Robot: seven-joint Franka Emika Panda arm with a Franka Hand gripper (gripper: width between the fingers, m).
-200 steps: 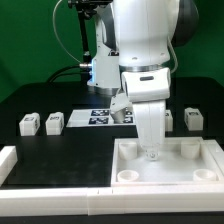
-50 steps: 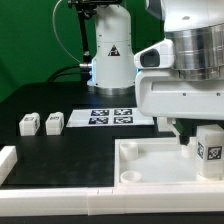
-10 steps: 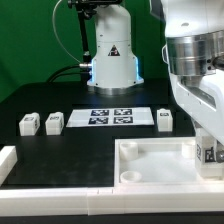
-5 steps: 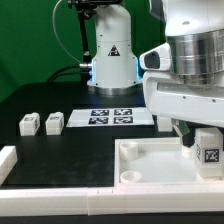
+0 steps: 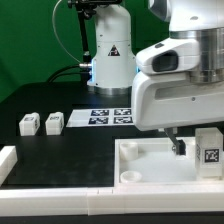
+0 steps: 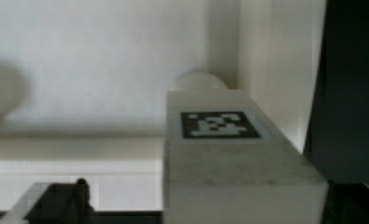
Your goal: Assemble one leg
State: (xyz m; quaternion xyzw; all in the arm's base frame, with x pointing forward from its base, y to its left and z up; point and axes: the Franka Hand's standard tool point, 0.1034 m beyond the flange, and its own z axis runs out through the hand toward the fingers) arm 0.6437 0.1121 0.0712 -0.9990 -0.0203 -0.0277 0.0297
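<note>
A white leg (image 5: 208,150) with a black-and-white tag stands upright in the near corner socket of the white tray-like part (image 5: 150,168), at the exterior view's right. My gripper (image 5: 198,148) is low over that corner and straddles the leg; one dark finger (image 5: 180,147) shows beside it. In the wrist view the leg (image 6: 234,150) fills only part of the space between the jaws of the gripper (image 6: 213,205). A gap shows between one black fingertip (image 6: 65,200) and the leg, so the gripper is open. Two more legs (image 5: 29,124) (image 5: 54,122) lie on the black table at the exterior view's left.
The marker board (image 5: 112,116) lies at the back middle in front of the robot base. A white rail piece (image 5: 8,160) sits at the exterior view's near left. The arm's body hides the back right of the table.
The wrist has turned about the leg since one second ago, so the arm's body now reaches further left. The leg stands in the same corner socket.
</note>
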